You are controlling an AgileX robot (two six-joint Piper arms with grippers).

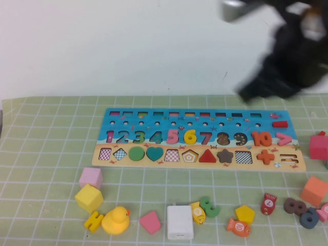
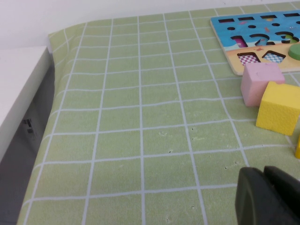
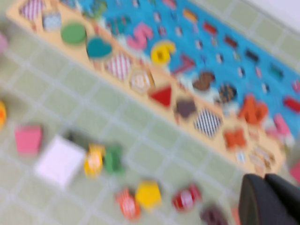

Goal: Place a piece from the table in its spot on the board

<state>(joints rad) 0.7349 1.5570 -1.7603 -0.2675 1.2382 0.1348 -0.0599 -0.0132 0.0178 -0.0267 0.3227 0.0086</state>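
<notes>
Table with green grid mat holds everything. The board lies across the middle, blue above, tan strip below.

Task looks done, or as good as: the yellow 6 sits in its place in the number row, between the pink 5 and the red 7. It looks flush, though the view is too coarse to be sure it is fully seated. The right wrist view also shows it on the board. Nothing left that I can judge beyond pulling the arm clear.

Board contents: numbers 1 to 10 appear only partly filled. In the shape strip the green circle, teal heart, red triangle, brown star and orange plus are in. Several checkered hollows are empty, and the pentagon hollow too. The slot row at the top looks mostly empty.

Loose on the mat: white block, pink cube, yellow cube, yellow duck, yellow pentagon, green number, small fish pieces.

Right gripper is up above the board's right end, a dark blur in the high view, clenched with nothing in it. Left gripper is parked above table height, outside the high view; its fingers appear together, gripping nothing.
</notes>
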